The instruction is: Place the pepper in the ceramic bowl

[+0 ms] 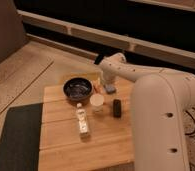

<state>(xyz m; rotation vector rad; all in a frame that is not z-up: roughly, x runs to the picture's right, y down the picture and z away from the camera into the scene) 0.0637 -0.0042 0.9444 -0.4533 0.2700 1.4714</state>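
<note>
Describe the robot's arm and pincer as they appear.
The arm is glossy white, built of thick rounded segments, with small dark holes in the broad nearest one and a dark piece near the wrist. The pincer, beside the ceramic bowl, is mostly hidden by the wrist.

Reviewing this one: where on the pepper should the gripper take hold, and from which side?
Take the pepper across its slim middle, coming straight down from above. It lies low on the table in the narrow gap between the ceramic bowl and the blue-grey block, so a sideways approach would likely knock one of them. The gripper hangs just above that gap.
</note>
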